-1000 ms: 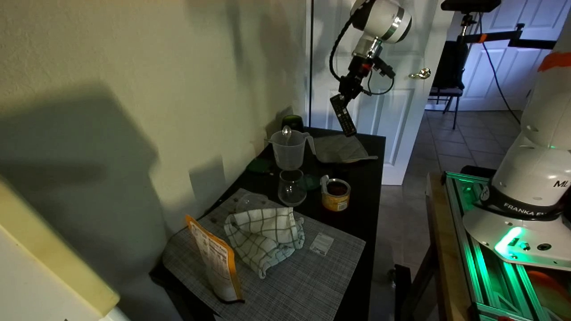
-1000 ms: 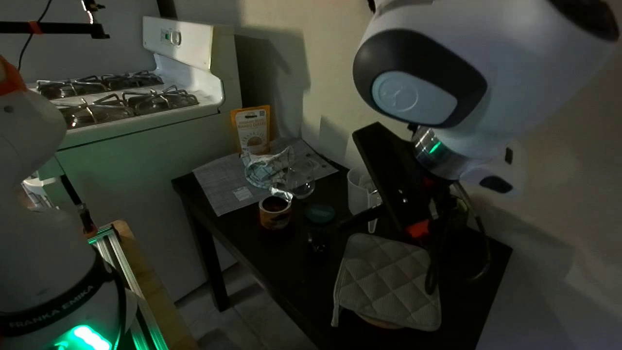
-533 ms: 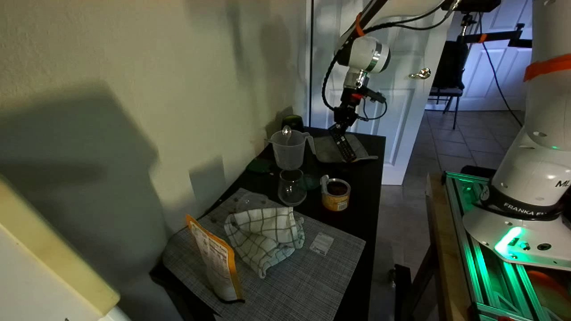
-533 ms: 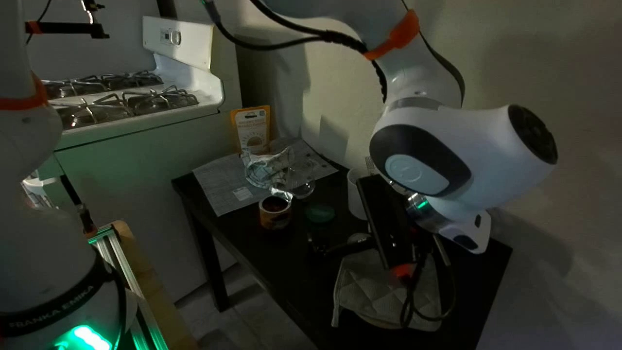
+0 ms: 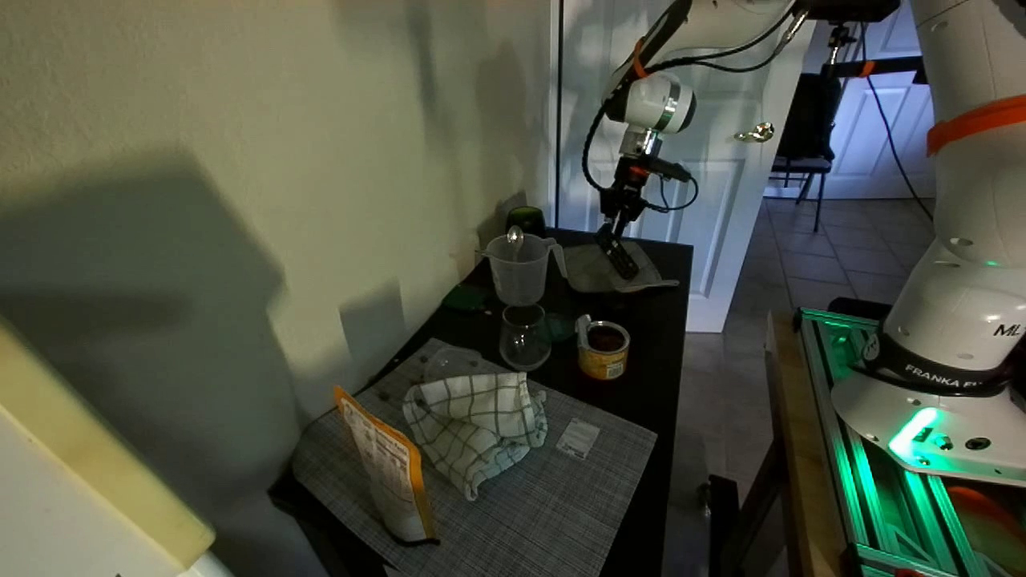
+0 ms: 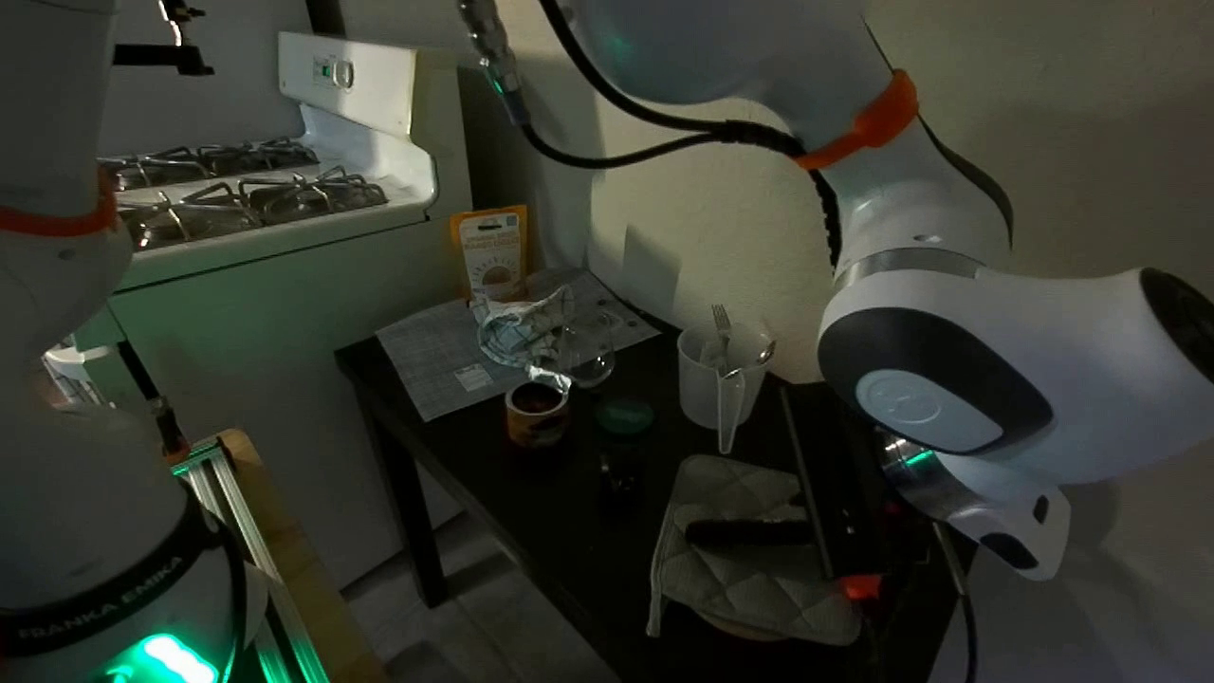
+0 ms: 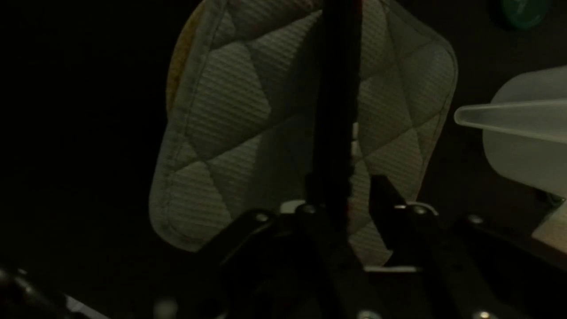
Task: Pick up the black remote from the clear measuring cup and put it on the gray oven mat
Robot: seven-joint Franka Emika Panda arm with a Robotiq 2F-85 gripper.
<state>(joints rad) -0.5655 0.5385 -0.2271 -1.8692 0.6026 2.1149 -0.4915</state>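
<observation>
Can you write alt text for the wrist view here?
The black remote is over the gray oven mat, its lower part inside the open gripper; whether it touches the mat is unclear. The clear measuring cup, cut off at the right edge, points its handle toward the mat.

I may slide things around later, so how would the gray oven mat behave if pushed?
The gray oven mat looks quilted, so it would probably bend or bunch. It looks thin, so likely light. The tan rounded thing showing beneath its edge might make it slide unevenly.
</observation>
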